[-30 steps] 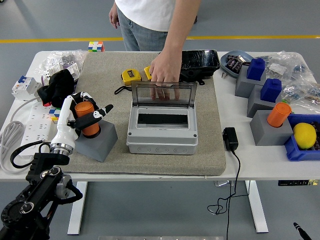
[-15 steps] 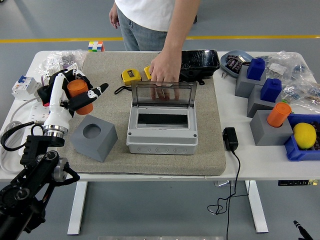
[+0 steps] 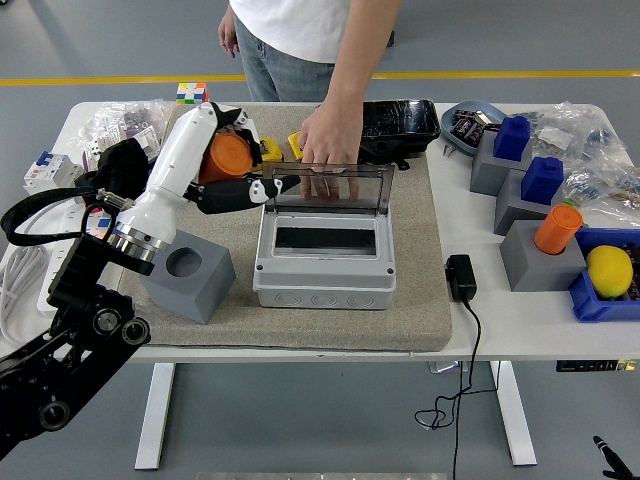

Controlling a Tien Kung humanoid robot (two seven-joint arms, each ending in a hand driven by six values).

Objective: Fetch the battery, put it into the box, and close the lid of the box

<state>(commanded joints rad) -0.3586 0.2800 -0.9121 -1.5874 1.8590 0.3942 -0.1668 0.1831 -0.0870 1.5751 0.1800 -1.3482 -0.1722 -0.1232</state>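
Left hand grips orange battery; box open, empty.

One head view looks from high on the robot's side, forward and down toward 12 o'clock, over the whole tabletop, near edge at 6 o'clock, floor beyond.
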